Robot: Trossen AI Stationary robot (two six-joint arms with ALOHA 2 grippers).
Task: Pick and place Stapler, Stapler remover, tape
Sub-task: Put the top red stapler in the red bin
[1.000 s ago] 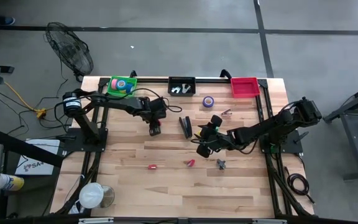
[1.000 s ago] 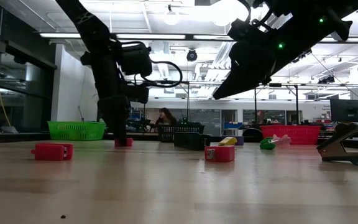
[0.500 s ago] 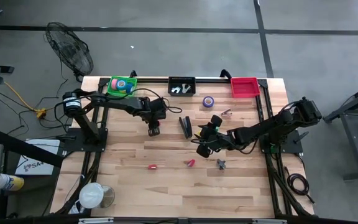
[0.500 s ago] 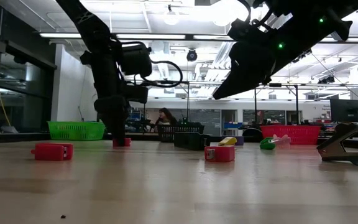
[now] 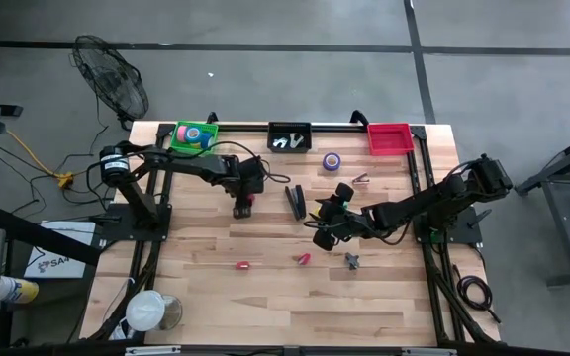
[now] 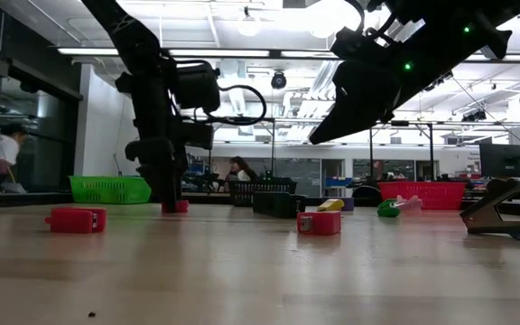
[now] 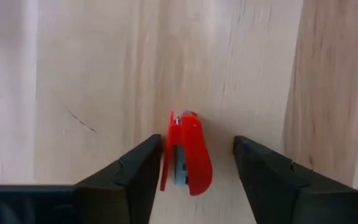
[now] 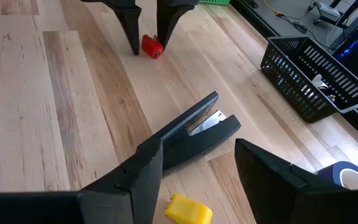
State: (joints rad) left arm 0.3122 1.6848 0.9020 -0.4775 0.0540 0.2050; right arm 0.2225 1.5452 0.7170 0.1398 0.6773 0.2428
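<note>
A small red stapler (image 7: 186,157) lies on the wooden table (image 5: 265,297), with my left gripper (image 7: 197,168) open and pointing down around it; its fingers stand on either side of the stapler's long sides. The same stapler (image 5: 246,207) shows left of the table's middle. A black stapler (image 8: 191,132) lies half open on the table. My right gripper (image 8: 197,177) hangs open above and near it, holding nothing. A purple tape roll (image 5: 332,160) lies flat at the far middle. More tape rolls sit in the green basket (image 5: 193,135). My left gripper comes at the red stapler from above, with its fingers along the stapler's sides. One finger (image 7: 143,168) stands right against one long side (image 7: 166,163), and I cannot tell whether it touches. The other finger is clearly apart. The stapler rests on the table.
A black basket (image 5: 289,135) and a red basket (image 5: 389,137) stand along the far edge. A small yellow object (image 8: 188,210) lies by the black stapler. Two small red pieces (image 5: 242,265) (image 5: 303,259) and a dark piece (image 5: 351,261) lie nearer the front. A cup (image 5: 146,311) stands front left.
My left gripper has rolled a little about its own pointing line above the red stapler and stayed in place. The red stapler remains on the table where it was. My right gripper has kept still.
</note>
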